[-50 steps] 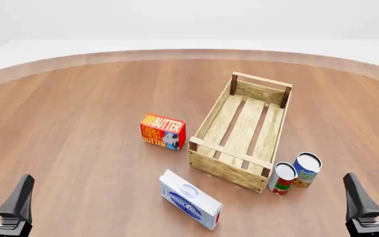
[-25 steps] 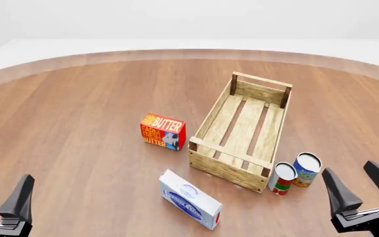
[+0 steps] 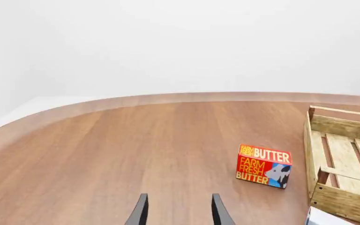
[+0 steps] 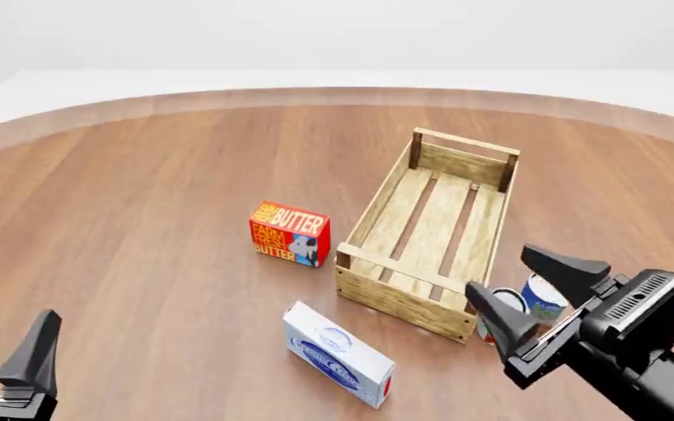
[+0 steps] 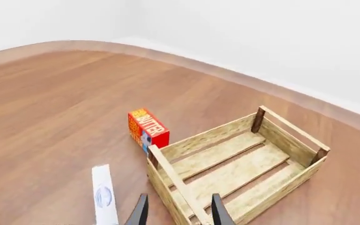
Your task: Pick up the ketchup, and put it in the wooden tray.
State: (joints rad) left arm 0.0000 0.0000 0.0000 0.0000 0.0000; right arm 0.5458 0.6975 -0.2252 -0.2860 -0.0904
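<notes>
You've got a broad brown wooden surface [image 4: 138, 219] with a curved far edge and plain white room beyond it. The wooden tray [image 4: 402, 303] sits right of center, long axis running away from you, nothing inside it. I can't make out the ketchup in any view. The right end effector [image 4: 498, 274] hangs spread at the tray's near right corner, covering most of a blue can [image 4: 539, 296] and a red-and-white can [image 4: 486, 331] there. The left end effector [image 4: 3, 338], also spread, is well left of the tray and cut off by the frame. The butter box [image 4: 290, 233] stands just left of the tray and a white-and-blue box [image 4: 340, 353] lies off its near left corner. Left of the butter box and beyond the tray, bare wood.
</notes>
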